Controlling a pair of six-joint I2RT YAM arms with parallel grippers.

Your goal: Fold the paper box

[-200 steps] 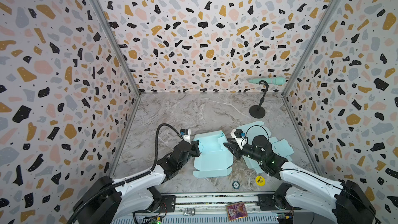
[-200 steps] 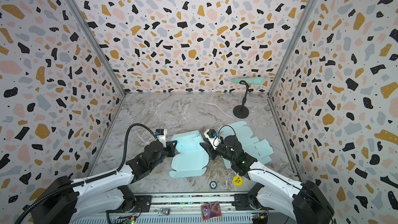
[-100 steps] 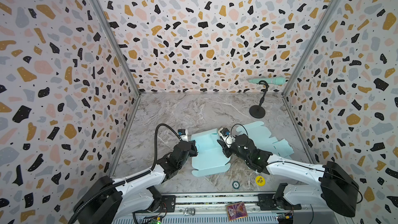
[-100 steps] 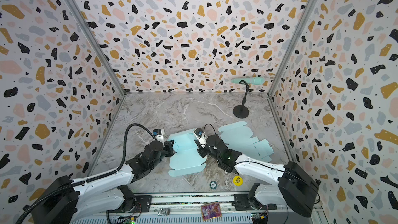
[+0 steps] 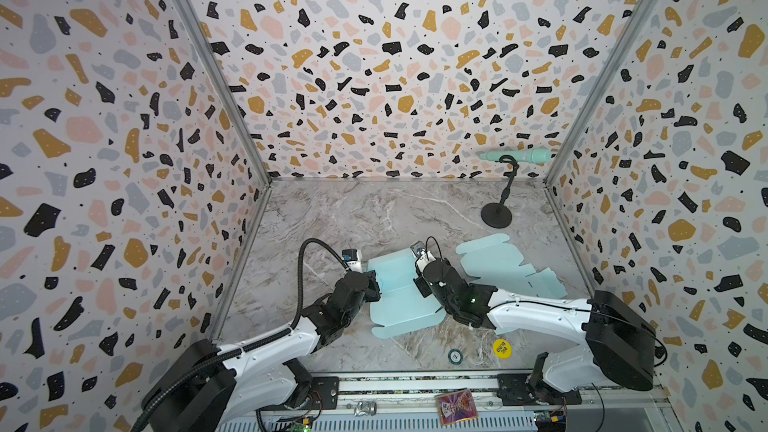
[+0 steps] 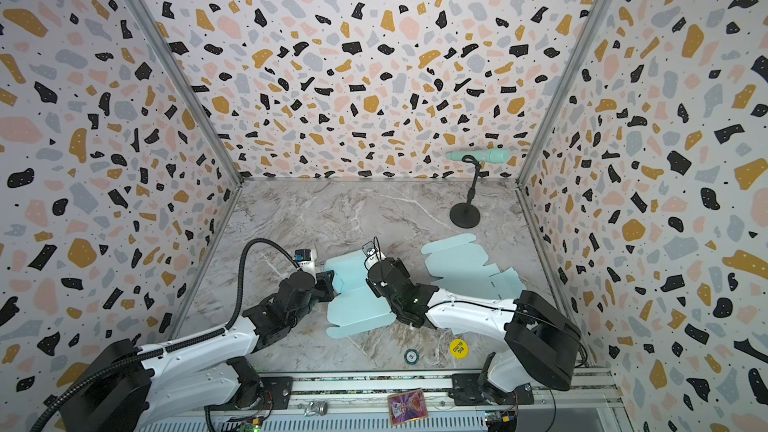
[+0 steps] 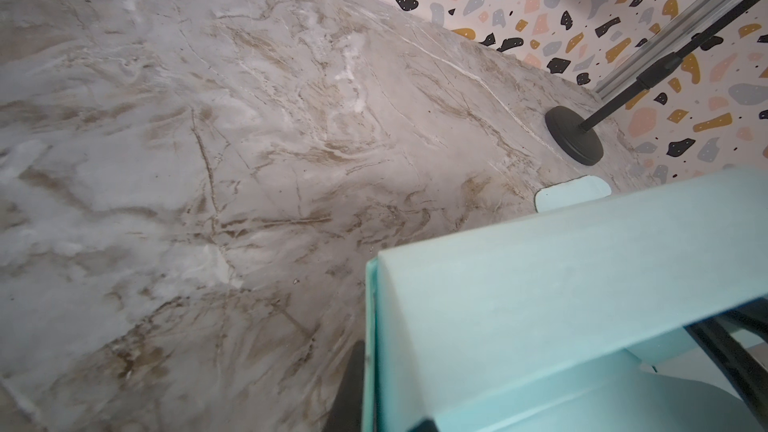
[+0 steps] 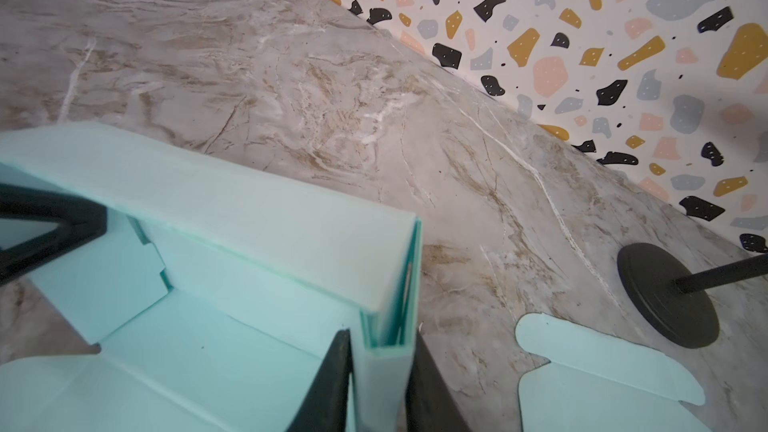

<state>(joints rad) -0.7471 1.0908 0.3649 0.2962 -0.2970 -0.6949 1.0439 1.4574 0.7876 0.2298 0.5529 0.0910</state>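
Both top views show the mint paper box point(image 5: 399, 301), partly raised, lying on the marble table point(image 5: 353, 218) between the grippers. The left gripper point(image 5: 372, 284) pinches its left wall, as it did a second ago, while the right gripper point(image 5: 420, 283) has swung in from the right and now straddles the right wall. The box has slid a little to the left. The flat box blank point(image 5: 498, 263) just outside the right gripper is more uncovered than before, and a microphone stand point(image 5: 496, 216) stands well beyond it. Left wrist view: the left wall's upright edge sits clamped between dark fingers point(image 7: 349, 388), jaws nearly together. Right wrist view: the doubled right wall stands between two black fingers point(image 8: 328, 388), set narrow but still partly open, with the left gripper visible across the box floor.
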